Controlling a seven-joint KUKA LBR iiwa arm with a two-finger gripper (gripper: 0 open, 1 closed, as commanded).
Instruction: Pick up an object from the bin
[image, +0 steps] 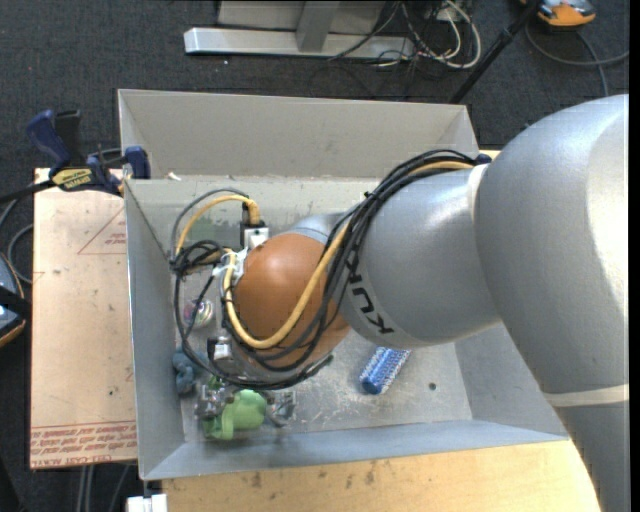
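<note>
Hovering my gripper (246, 406) directly over green lumpy toy (236, 420), likely for grasping | blue ridged block (383, 370) well aside | aperture: cannot tell

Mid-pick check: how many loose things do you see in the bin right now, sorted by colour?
green lump: 1, in the bin's near left corner
blue ridged piece: 1, on the floor just below the arm
grey-blue lump: 1, by the left wall
Total: 3 in sight; the arm may hide more.
</note>
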